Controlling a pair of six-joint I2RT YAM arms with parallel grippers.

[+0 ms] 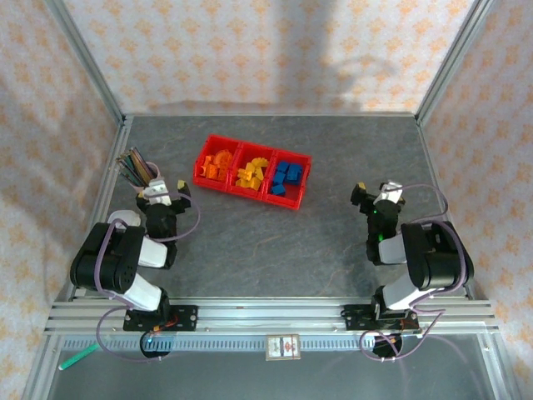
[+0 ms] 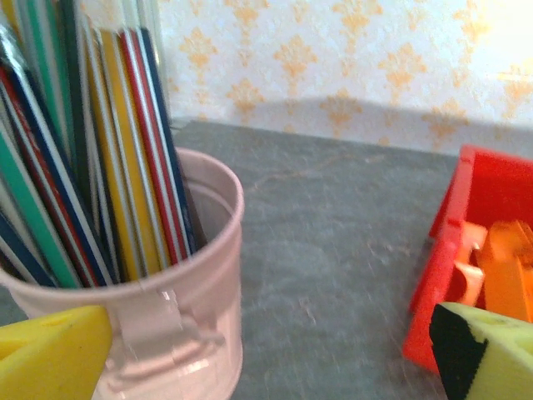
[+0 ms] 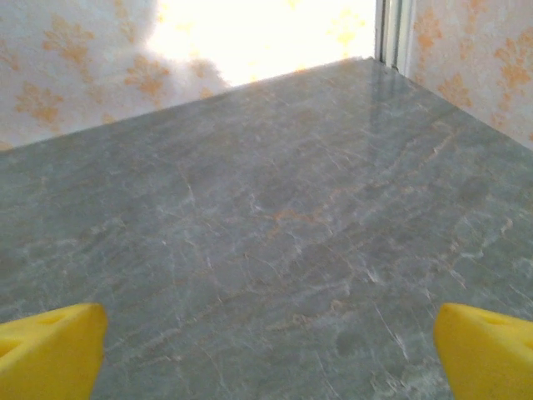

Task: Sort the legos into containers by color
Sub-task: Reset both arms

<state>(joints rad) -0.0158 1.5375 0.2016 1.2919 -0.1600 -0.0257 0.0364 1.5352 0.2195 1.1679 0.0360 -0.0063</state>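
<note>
The left pincer [image 1: 165, 194] stands with its jaws wide apart and nothing between them, just beside the pink cup [image 2: 200, 275] that holds the pens [image 2: 125, 150]. The right pincer [image 1: 376, 197] is also spread wide and holds nothing, above the bare bench [image 1: 275, 242] and well apart from the containers [image 1: 250, 194]. The containers are one red tray of three joined bins, at the far middle of the bench. Every one of the legos that I can find lies within a bin: the orange legos [image 1: 218, 162] in the left bin, the yellow legos [image 1: 252, 172] in the middle bin, the blue legos [image 1: 286, 177] in the right bin. So I judge the sorting to be finished or very near to it. I count three heaps, one of each colour. The single bricks are too small and too piled up for an exact count, though the blue ones seem to be about five or six. Such bricks are probably light, stiff and not fragile, but their smooth plastic can slip. The best hold is across two flat opposite sides, not on the studs or on a curved arch.
</note>
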